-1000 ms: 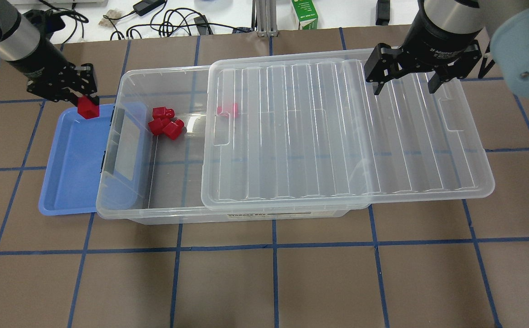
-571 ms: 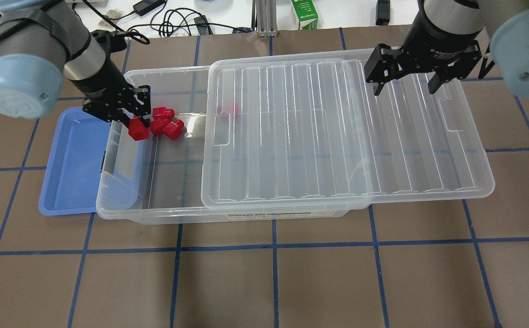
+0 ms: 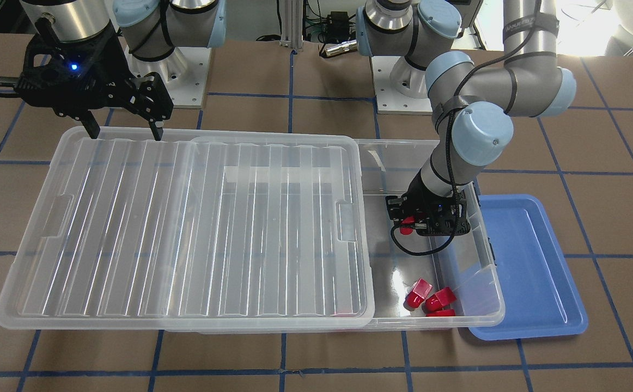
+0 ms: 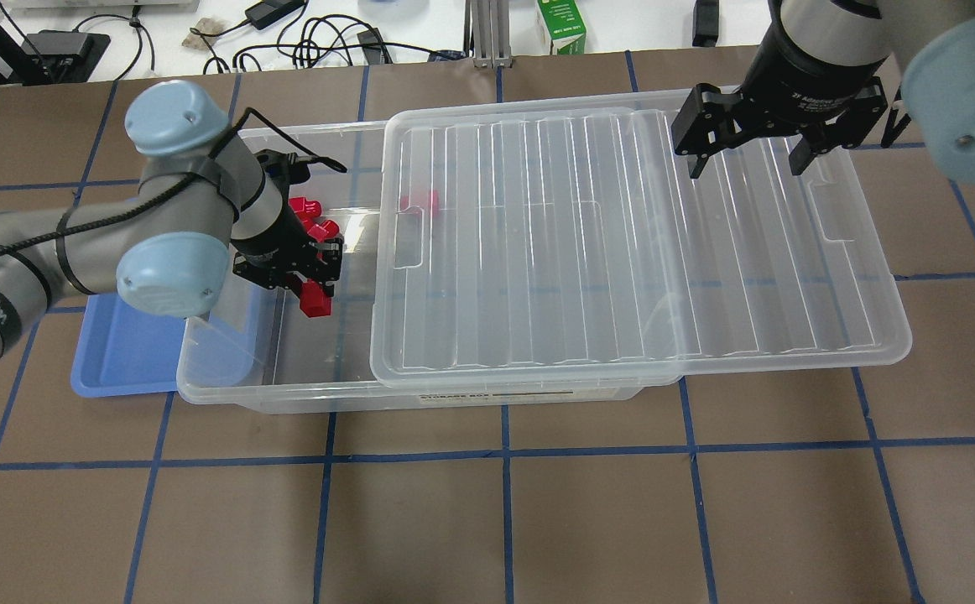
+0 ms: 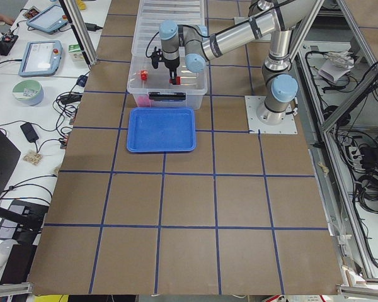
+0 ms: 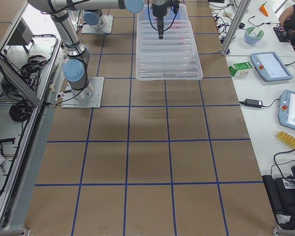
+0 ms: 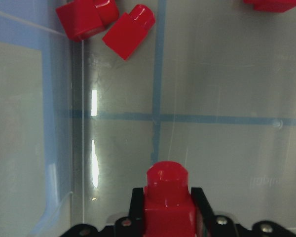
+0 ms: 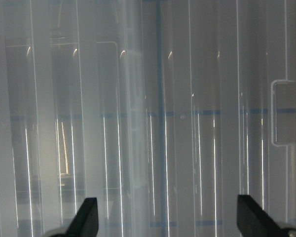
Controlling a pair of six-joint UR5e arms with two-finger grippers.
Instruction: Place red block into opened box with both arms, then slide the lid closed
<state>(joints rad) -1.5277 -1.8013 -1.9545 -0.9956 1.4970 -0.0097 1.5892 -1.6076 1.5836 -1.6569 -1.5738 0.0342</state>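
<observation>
The left gripper (image 4: 312,290) is pinching the red block (image 4: 316,304) over the floor of the box's (image 4: 303,361) uncovered end, while the right gripper (image 4: 745,170) is hovering, fingers spread, above the lid's (image 4: 588,268) overhanging end.

White print "2F Adaptive", its remainder cut off, rings the black body just above the right end effector (image 4: 746,166). A faint "STORAGE BOX" label sits on the outer wall of the box (image 4: 454,394), robot-side of the left end effector (image 4: 313,292)
</observation>
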